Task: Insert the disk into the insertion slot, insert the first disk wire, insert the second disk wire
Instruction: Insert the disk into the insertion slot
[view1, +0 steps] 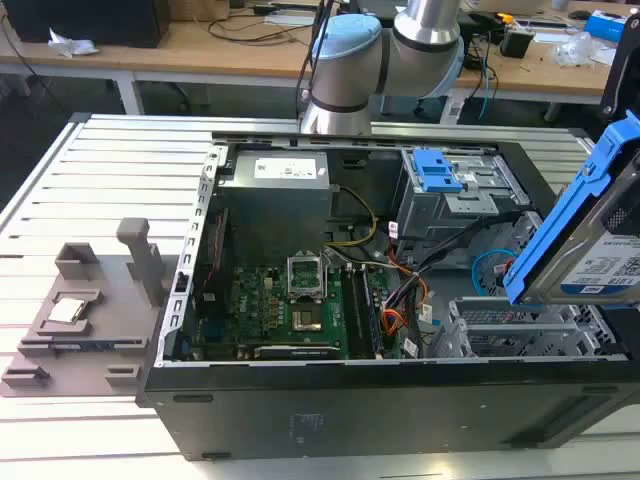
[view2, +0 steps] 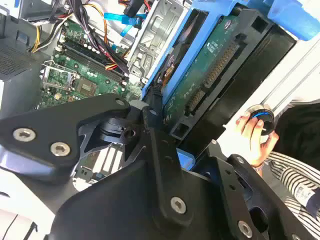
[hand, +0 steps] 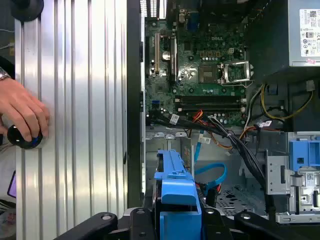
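Gripper (hand: 177, 216) is clamping the disk (view1: 600, 250) by the sides of its blue caddy (jaws closed on it), holding it tilted in the air. Just below it, the insertion slot (view1: 525, 325) is sitting inside the open computer case (view1: 300, 420), the disk not yet in it. Off to one side, a person's hand (hand: 22, 112) is resting on a round knob (hand: 22, 141).

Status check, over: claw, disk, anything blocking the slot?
Claw shut on the disk. Disk aloft, tilted, not in the insertion slot. Cables beside the slot; a hand on the table.
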